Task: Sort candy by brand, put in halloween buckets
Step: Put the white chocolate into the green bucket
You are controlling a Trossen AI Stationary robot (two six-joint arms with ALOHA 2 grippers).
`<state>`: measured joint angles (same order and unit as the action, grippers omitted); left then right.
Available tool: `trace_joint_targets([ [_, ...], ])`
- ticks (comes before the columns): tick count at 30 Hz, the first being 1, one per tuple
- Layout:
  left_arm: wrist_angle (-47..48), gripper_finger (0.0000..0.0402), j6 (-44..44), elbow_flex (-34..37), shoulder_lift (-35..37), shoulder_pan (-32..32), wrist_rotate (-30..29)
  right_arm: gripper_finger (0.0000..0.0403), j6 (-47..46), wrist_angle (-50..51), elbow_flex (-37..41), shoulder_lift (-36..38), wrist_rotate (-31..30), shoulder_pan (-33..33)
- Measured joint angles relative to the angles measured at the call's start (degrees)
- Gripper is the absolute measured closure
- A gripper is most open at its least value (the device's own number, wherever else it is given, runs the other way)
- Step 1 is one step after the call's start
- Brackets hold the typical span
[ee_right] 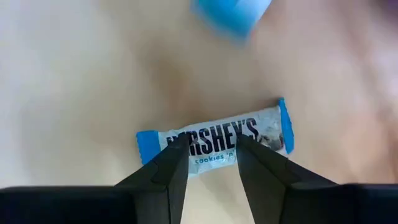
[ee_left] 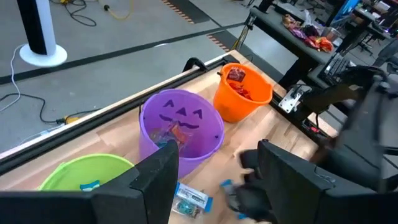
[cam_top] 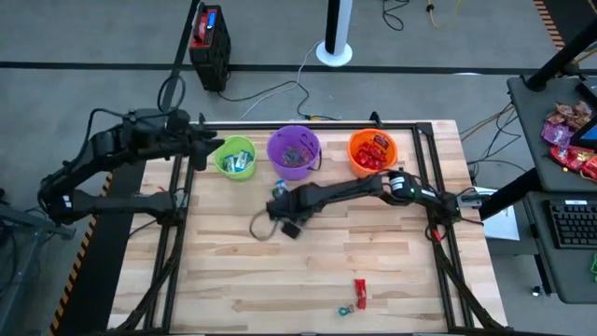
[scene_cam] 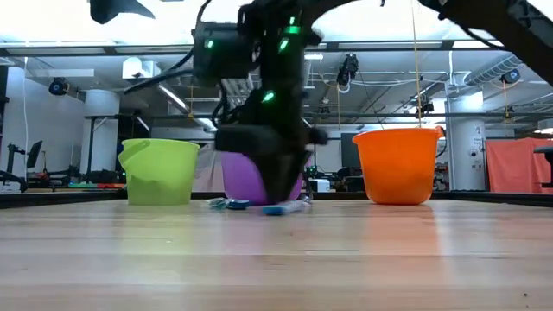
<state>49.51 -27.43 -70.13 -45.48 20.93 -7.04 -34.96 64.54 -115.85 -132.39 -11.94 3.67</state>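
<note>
The wooden surface (cam_top: 392, 271) is largely bare in front of the purple bucket (cam_top: 294, 152). The right gripper (ee_right: 211, 163) is lowered just before that bucket, fingers parted astride a blue-and-white candy (ee_right: 214, 142), not clenched. Left fingers (ee_left: 155, 177) are spread, released, beside the green bucket (cam_top: 235, 157).

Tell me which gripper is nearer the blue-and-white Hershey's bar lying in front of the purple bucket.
Right. The right gripper is down over the Hershey's bar, fingers straddling its wrapper. The left gripper hangs open by the green bucket, well away from it.
</note>
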Motion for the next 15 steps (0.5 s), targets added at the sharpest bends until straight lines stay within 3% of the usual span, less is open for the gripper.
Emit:
trace_joint_targets([
  [6, -0.17, 0.0201, -0.08, 0.89, -0.72, 0.00, 0.02, 0.0286, 5.21, 11.32, 0.17, 6.43, 2.31, 3.61],
  [11, -0.21, 0.0201, -0.05, 0.88, -1.27, -0.17, 0.06, 0.0280, -2.69, 16.99, 2.94, 15.41, 8.09, 3.91],
  [13, -0.21, 0.0201, 0.09, 0.88, -1.28, -0.28, 0.07, 0.0271, 2.95, 15.24, 6.42, 19.86, 7.09, 3.96],
  [15, -0.25, 0.0201, 0.96, 0.88, -1.28, -0.28, 0.08, 0.0262, 16.06, 10.98, 10.97, 24.80, 6.60, 4.18],
])
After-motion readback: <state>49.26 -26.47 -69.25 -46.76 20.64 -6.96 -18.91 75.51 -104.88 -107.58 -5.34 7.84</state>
